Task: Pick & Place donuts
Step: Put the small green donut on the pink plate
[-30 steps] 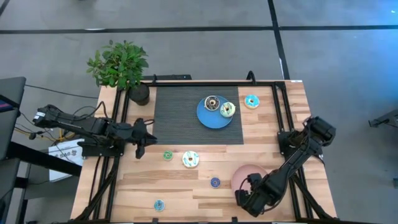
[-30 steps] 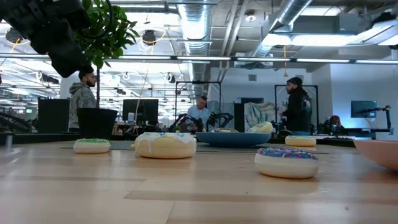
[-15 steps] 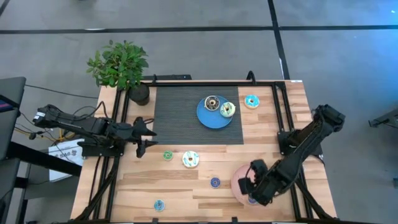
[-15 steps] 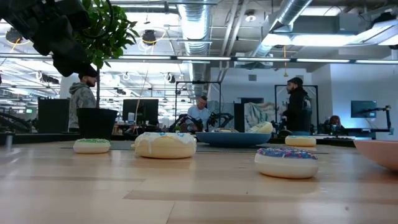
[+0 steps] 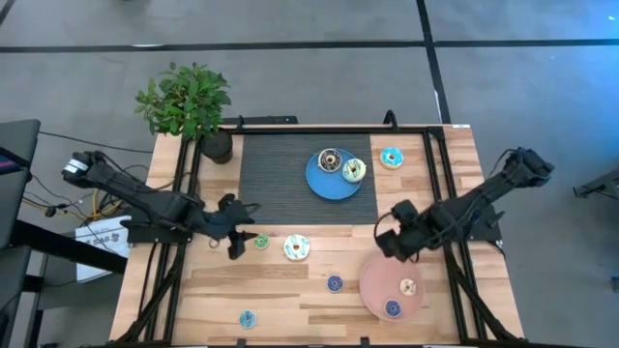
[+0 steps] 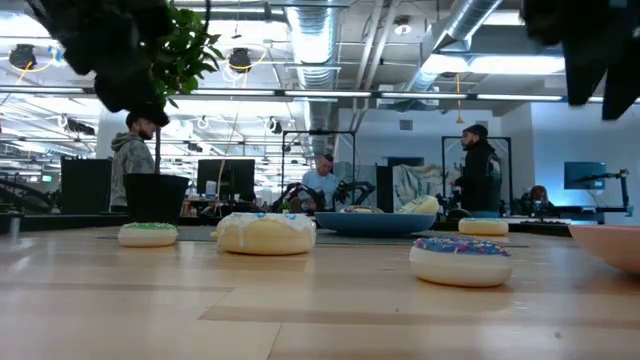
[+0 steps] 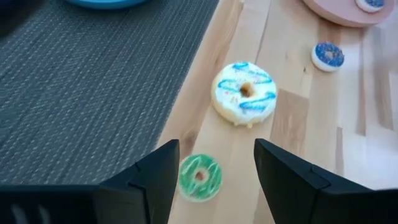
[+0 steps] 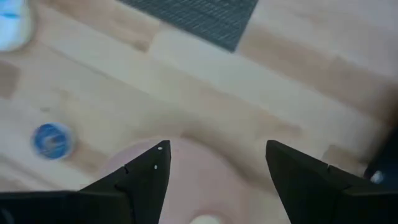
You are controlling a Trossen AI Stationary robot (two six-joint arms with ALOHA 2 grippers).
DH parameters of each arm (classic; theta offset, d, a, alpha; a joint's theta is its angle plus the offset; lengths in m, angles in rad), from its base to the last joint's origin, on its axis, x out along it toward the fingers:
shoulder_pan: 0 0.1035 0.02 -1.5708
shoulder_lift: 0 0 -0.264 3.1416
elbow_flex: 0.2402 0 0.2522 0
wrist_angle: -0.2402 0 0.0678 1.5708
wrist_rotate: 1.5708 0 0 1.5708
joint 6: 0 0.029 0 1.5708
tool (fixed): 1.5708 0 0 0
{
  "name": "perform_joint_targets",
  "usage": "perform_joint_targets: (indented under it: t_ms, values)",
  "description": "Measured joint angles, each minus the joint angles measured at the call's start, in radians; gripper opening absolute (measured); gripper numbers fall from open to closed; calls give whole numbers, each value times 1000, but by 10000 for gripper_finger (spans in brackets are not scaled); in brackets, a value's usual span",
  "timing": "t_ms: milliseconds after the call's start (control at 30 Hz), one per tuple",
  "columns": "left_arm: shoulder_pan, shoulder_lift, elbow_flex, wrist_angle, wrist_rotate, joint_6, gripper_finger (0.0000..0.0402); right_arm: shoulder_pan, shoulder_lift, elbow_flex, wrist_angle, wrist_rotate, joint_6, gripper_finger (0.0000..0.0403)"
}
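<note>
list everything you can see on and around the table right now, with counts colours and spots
donuts on blue plate: 2, dark brown and white-green, table's far middle
donuts on pink plate: 2, tan and blue, near right
turquoise donut: 1, on wood right of the blue plate
loose donuts on wood: 4, small green, large white-blue, small blue, small turquoise
mat: 1, dark grey, under the blue plate
potted plant: 1, green, far left corner
left gripper: open, beside the small green donut
right gripper: open, empty, above the pink plate's far edge
</note>
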Motion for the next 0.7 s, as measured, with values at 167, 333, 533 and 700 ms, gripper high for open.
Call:
perform_joint_targets:
  t_ms: [167,333,533,700]
  values:
    - [-16,157,98,-47,-16,-53,201,-65,-105,-144,85,-9,-127,256]
    - [23,301,165,-161,43,-311,200,-82,-196,-251,146,-37,-212,256]
    - [98,469,208,-185,198,-498,213,-83,-283,-314,146,-37,-244,256]
    - [143,580,236,-181,294,-515,252,-83,-344,-344,144,-37,-265,256]
